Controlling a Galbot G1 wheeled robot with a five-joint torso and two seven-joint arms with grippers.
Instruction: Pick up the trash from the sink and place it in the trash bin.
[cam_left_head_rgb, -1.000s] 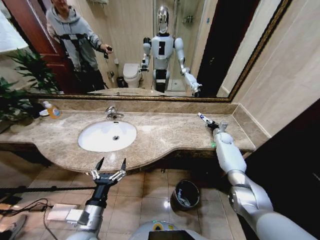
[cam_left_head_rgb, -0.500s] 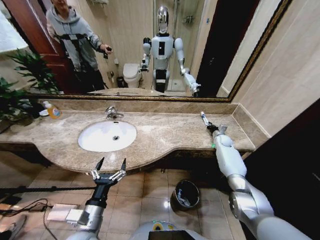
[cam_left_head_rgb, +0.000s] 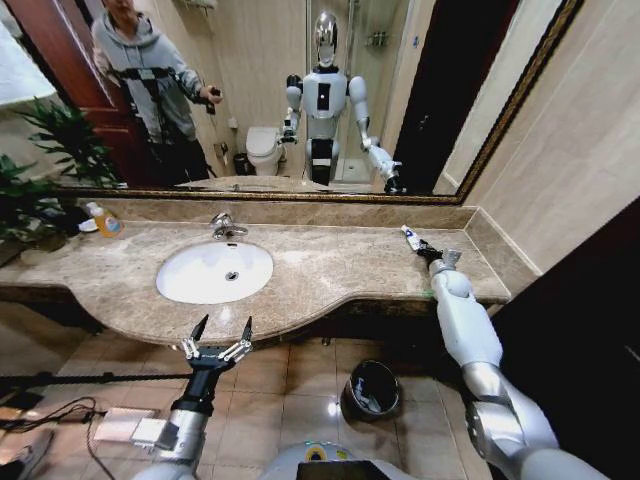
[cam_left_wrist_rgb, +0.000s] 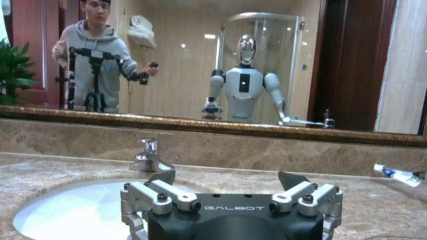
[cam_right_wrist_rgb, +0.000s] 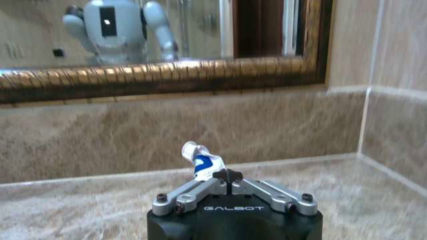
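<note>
My right gripper (cam_left_head_rgb: 422, 250), clamped on a white tube with blue marks (cam_left_head_rgb: 410, 237), has drawn slightly back from the wall over the marble countertop (cam_left_head_rgb: 330, 270), so the carry toward the trash bin (cam_left_head_rgb: 371, 388) on the floor below seems begun. The counter's edge lies between them. My left gripper (cam_left_head_rgb: 221, 330) waits, fingers spread, before the sink (cam_left_head_rgb: 214, 271).

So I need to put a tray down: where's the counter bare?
Bare marble runs between the sink and the right gripper, which is shut on a white tube near the right wall. Left of the basin it is crowded: soap bottle and plant. The left gripper hangs open before the counter edge.
</note>
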